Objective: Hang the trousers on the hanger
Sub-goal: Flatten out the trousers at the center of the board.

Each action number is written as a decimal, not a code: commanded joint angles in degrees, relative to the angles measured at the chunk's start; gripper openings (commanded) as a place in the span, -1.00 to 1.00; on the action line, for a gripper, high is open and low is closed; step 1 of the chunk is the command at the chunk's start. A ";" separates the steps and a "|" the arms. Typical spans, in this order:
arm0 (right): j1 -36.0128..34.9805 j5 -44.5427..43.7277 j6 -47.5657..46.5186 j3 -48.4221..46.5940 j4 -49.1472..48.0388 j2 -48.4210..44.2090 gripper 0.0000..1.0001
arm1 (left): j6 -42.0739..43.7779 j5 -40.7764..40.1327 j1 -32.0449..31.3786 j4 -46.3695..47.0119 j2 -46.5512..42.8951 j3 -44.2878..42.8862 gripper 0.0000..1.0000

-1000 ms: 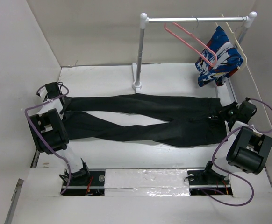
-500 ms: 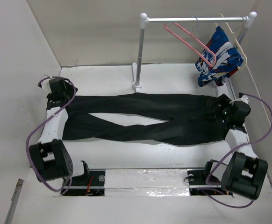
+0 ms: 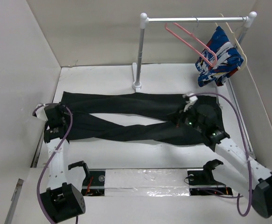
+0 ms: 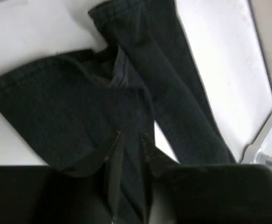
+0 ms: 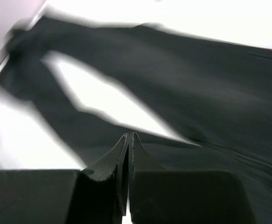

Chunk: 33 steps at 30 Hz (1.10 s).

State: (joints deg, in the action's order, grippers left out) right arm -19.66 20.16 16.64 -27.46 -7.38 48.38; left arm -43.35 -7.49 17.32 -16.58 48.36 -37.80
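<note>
The black trousers (image 3: 126,100) lie flat across the table, legs to the left and waist end to the right under my right arm. My left gripper (image 3: 59,125) sits at the near leg's hem end. In the left wrist view it (image 4: 130,140) stands nearly closed with nothing between its fingers. My right gripper (image 3: 179,120) hovers over the crotch area. Its jaws (image 5: 129,135) are shut, with nothing visible between them, well above the trousers (image 5: 211,93). The pink hanger (image 3: 192,41) hangs on the rail (image 3: 194,19).
A blue, white and red patterned garment (image 3: 218,56) hangs on a cream hanger (image 3: 236,39) at the rail's right end. The rail's post (image 3: 139,56) stands just behind the trousers. High walls close in the table's left, back and right sides.
My left gripper came nearer, from the far leg's hem to the near leg's hem. My right gripper swung left from the waist end to the crotch area. The right wrist view is motion-blurred.
</note>
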 commanded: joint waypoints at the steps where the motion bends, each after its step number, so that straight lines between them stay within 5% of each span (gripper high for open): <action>1: -9.59 -3.01 -8.73 -8.89 3.33 4.68 -0.84 | 0.13 3.18 -0.44 -7.57 0.33 -0.17 -0.62; 7: -19.71 -6.62 -11.37 -15.34 2.19 12.08 -0.48 | -6.38 2.22 1.57 -14.53 3.67 -0.26 -0.18; 18: -19.19 -10.06 -9.97 -10.86 -0.18 10.87 -0.43 | -14.73 -3.06 1.57 -12.71 16.67 4.31 -0.14; 24: -18.66 -8.65 -9.70 -9.28 -1.85 9.71 -0.42 | -17.90 -8.59 1.57 -9.70 23.54 2.47 -0.58; 26: -19.18 -8.82 -9.70 -9.36 -1.85 10.50 -0.42 | -17.82 -10.53 1.57 -9.70 22.32 0.81 -1.00; 33: -19.19 -9.88 -10.05 -9.63 -1.85 11.38 -0.41 | -11.15 -12.64 1.57 -12.78 3.70 -5.08 -1.00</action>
State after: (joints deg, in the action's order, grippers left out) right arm -38.65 11.07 7.29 -37.32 -5.82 59.66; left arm -58.00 -15.97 18.59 -28.53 62.04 -37.52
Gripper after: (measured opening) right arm 0.295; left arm 0.007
